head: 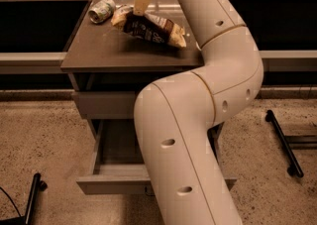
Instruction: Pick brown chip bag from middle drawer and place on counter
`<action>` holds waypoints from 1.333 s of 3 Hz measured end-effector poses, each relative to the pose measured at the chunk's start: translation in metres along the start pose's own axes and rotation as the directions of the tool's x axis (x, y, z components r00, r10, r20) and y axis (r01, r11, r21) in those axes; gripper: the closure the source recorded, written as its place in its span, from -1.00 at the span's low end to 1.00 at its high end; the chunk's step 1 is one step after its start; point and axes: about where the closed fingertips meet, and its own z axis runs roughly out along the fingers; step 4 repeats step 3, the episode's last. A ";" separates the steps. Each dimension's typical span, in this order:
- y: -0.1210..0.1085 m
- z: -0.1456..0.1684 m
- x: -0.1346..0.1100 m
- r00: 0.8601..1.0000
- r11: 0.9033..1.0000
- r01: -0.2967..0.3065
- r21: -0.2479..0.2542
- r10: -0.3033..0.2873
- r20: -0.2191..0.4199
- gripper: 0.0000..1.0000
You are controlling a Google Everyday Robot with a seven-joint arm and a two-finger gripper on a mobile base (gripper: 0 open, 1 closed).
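The brown chip bag (151, 29) lies on the counter (99, 53) near its back middle, long side slanting from back left to front right. My gripper (140, 8) comes down from above and meets the bag's upper left part. The middle drawer (114, 184) stands pulled open below. The part of its inside that shows is bare, and my arm (198, 120) hides its right half.
A pale patterned can (101, 10) lies on its side at the counter's back left, close to the bag. The taller-fronted drawer (104, 105) above the open one is shut. Black stand legs lie on the floor at right (282, 144) and left (32, 194).
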 end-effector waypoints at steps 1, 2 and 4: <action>0.011 -0.008 0.003 0.994 0.999 0.000 -0.042 0.004 0.111 -1.00; 0.004 -0.041 0.014 0.976 1.000 0.031 0.002 -0.031 0.217 -1.00; 0.005 -0.037 0.014 0.975 0.999 0.041 0.000 -0.040 0.218 -1.00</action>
